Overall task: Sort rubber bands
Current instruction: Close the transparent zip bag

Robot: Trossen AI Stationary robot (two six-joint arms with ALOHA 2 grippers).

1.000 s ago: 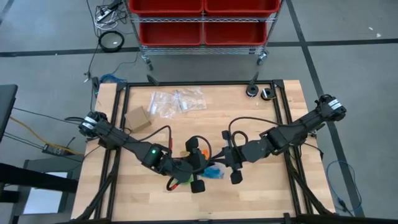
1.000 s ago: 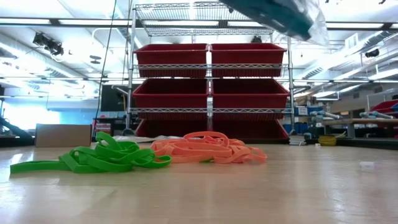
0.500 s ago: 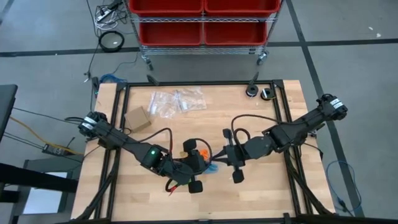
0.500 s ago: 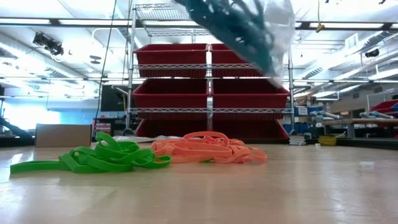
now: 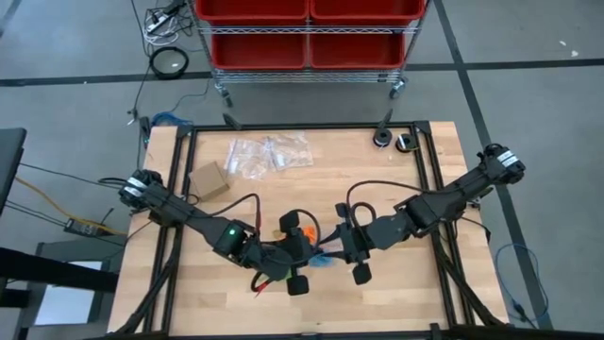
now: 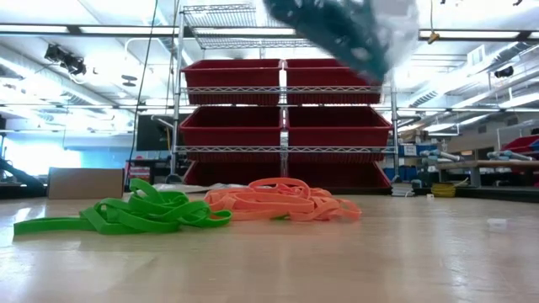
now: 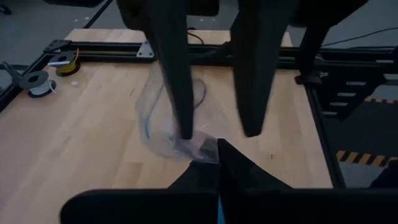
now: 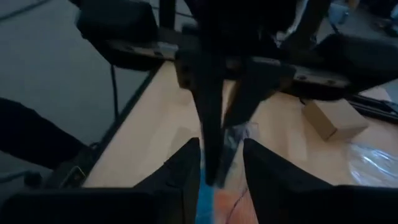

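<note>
The left gripper was clamped on a clear bag of blue rubber bands, its top cut off. The right gripper, alongside, stood apart. Green rubber bands and orange rubber bands lay on the surface.

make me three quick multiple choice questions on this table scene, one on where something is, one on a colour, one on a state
1. Where does the small cardboard box lie on the table in the high view?
A. by the left arm's side, next to the clear bags
B. at the right edge
C. under the red bins

2. In the low view, what colour is the pile of rubber bands right of the green pile?
A. blue
B. orange
C. yellow

3. How is the clear bag holding blue bands?
A. flat on the table
B. raised above the table
C. inside the box

Answers: 1 A, it sits beside the bags near the left arm. 2 B, the orange pile is next to the green one. 3 B, it hangs high in the low view, clear of the wood.
</note>
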